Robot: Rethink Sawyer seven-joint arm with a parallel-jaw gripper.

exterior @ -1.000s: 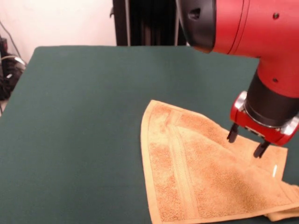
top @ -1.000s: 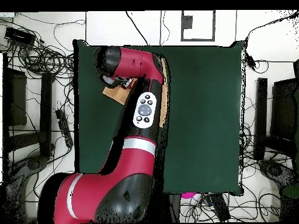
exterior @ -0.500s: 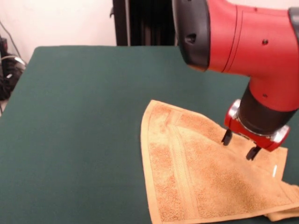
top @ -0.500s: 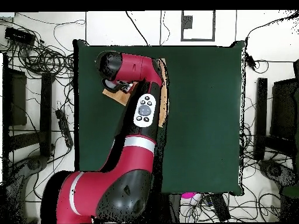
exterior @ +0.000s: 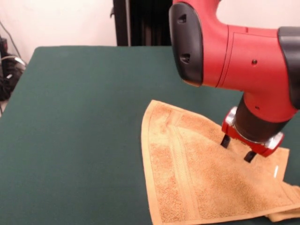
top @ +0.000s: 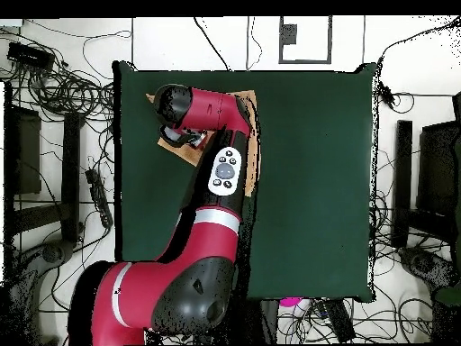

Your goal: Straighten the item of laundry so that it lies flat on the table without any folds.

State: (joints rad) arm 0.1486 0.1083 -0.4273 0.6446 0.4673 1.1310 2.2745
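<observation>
The orange-tan towel (exterior: 192, 183) lies on the dark green table (exterior: 79, 117) at the front right. It is mostly spread out, with a fold line running diagonally and a doubled-over corner (exterior: 283, 216) at the lower right. Its white tag (exterior: 275, 172) shows near the right edge. My gripper (exterior: 237, 150) is open, with its two dark fingertips just above the towel's upper right part and nothing between them. In the overhead view the arm (top: 212, 113) covers most of the towel; only strips of the towel (top: 178, 150) show beside it, and the gripper is hidden there.
The black pedestal (exterior: 145, 21) stands behind the table's far edge. Dark cables (exterior: 7, 70) lie off the table's left side. In the overhead view cables (top: 63, 90) and equipment surround the table (top: 315, 180).
The arm has swung left and a little lower in the front view. The open gripper has shifted left over the towel. The towel has not moved.
</observation>
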